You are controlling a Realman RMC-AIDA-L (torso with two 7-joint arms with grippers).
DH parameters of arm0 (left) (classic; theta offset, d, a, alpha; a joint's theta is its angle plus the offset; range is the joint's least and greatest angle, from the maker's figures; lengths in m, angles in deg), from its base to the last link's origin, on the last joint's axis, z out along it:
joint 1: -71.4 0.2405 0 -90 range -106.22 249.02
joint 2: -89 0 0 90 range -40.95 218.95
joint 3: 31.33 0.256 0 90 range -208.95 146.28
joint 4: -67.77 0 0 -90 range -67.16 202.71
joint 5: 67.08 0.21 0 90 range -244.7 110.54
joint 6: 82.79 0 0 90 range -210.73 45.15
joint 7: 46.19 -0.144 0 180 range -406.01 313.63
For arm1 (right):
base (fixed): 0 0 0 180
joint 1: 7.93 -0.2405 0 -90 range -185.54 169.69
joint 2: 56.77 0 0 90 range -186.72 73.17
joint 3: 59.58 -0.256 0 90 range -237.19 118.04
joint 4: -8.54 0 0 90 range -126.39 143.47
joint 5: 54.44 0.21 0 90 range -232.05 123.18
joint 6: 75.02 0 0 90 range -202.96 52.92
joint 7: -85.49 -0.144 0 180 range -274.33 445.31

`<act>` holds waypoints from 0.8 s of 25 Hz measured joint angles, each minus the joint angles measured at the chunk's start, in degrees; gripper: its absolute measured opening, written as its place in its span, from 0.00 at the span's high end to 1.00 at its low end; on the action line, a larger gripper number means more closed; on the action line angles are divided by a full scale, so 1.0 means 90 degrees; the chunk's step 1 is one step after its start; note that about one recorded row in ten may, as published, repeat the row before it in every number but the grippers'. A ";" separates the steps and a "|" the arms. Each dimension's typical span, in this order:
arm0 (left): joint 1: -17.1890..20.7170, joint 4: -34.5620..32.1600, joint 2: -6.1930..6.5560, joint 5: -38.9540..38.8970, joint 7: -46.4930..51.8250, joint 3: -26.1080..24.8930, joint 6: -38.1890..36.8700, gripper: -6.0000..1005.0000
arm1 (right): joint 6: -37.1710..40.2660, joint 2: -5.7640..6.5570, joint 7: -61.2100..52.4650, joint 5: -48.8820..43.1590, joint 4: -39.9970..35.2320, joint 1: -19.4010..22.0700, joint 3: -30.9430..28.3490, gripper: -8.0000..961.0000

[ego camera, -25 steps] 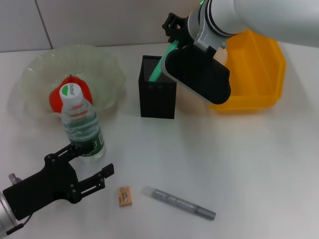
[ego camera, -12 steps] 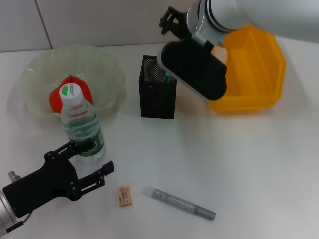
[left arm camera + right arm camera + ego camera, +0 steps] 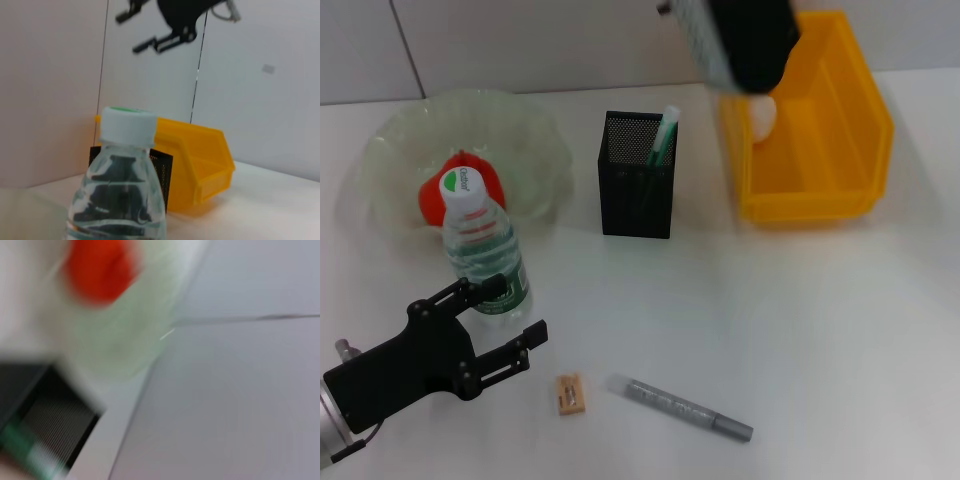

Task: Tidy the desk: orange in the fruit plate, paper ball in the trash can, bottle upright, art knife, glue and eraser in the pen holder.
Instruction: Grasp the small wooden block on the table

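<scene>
The orange (image 3: 448,190) lies in the pale green fruit plate (image 3: 535,135). The bottle (image 3: 483,255) stands upright in front of the plate; it also fills the left wrist view (image 3: 120,185). My left gripper (image 3: 516,312) is open and empty, just in front of the bottle. The black mesh pen holder (image 3: 637,195) holds a green and white stick (image 3: 663,135). The paper ball (image 3: 763,116) lies in the yellow trash can (image 3: 815,190). The tan eraser (image 3: 570,393) and a grey pen-shaped tool (image 3: 682,408) lie on the desk. My right arm (image 3: 740,40) is high above the trash can; its gripper (image 3: 150,27) looks open and empty.
The white desk runs to a pale wall at the back. The right wrist view is blurred and shows the orange (image 3: 100,270), the plate (image 3: 150,320) and the pen holder (image 3: 55,425).
My right gripper let go of the green stick in the pen holder and rose up and away toward the back. My left gripper has barely moved.
</scene>
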 joint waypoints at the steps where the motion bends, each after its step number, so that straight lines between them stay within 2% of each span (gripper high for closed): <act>1: 0.0000 0.0000 0.0000 0.0000 0.0000 0.0000 0.0000 0.22 | 0.0000 0.0000 0.0000 0.0000 0.0000 0.0000 0.0000 0.48; 3: 0.0004 -0.0009 0.0001 -0.0001 -0.0070 -0.0003 -0.0083 0.22 | 0.0019 -0.0003 -0.0190 0.0925 -0.0379 0.0325 -0.0411 0.48; 4: 0.0021 -0.0013 0.0004 -0.0001 -0.0198 -0.0012 -0.0202 0.22 | 0.0027 -0.0004 -0.0338 0.1949 -0.0608 0.0691 -0.0866 0.48; 5: 0.0021 -0.0013 0.0004 -0.0001 -0.0198 -0.0012 -0.0202 0.22 | 0.0027 -0.0004 -0.0338 0.1949 -0.0608 0.0691 -0.0866 0.48; 8: 0.0045 -0.0020 0.0014 -0.0005 -0.0319 -0.0027 -0.0339 0.22 | 0.0032 0.0000 -0.0382 0.3686 -0.0517 0.1297 -0.1442 0.48; 9: 0.0074 -0.0028 0.0029 -0.0007 -0.0328 -0.0036 -0.0376 0.22 | 0.0040 0.0003 -0.0178 0.4818 -0.0255 0.1765 -0.1731 0.48; 10: 0.0074 -0.0028 0.0029 -0.0007 -0.0328 -0.0036 -0.0376 0.22 | 0.0040 0.0003 -0.0178 0.4818 -0.0255 0.1765 -0.1731 0.48; 11: 0.0088 -0.0037 0.0034 -0.0008 -0.0330 -0.0055 -0.0389 0.22 | 0.0102 0.0005 0.0366 0.6097 0.0264 0.2287 -0.1961 0.48; 12: 0.0107 -0.0048 0.0038 -0.0009 -0.0333 -0.0072 -0.0401 0.22 | 0.0102 0.0005 0.0366 0.6097 0.0264 0.2287 -0.1961 0.48; 15: 0.0187 -0.0095 0.0041 -0.0011 -0.0420 -0.0119 -0.0513 0.22 | 0.0638 0.0009 0.1737 0.8098 0.1601 0.2835 -0.2307 0.48; 18: 0.0235 -0.0104 0.0042 -0.0011 -0.0589 -0.0136 -0.0689 0.22 | 0.1712 0.0025 0.2884 0.9567 0.3181 0.3033 -0.2838 0.47; 19: 0.0241 -0.0105 0.0045 -0.0008 -0.0658 -0.0139 -0.0773 0.22 | 0.2295 0.0049 0.3192 0.9922 0.3970 0.3074 -0.3196 0.47; 20: 0.0246 -0.0107 0.0047 0.0000 -0.0707 -0.0137 -0.0842 0.22 | 0.2295 0.0049 0.3192 0.9922 0.3970 0.3074 -0.3196 0.47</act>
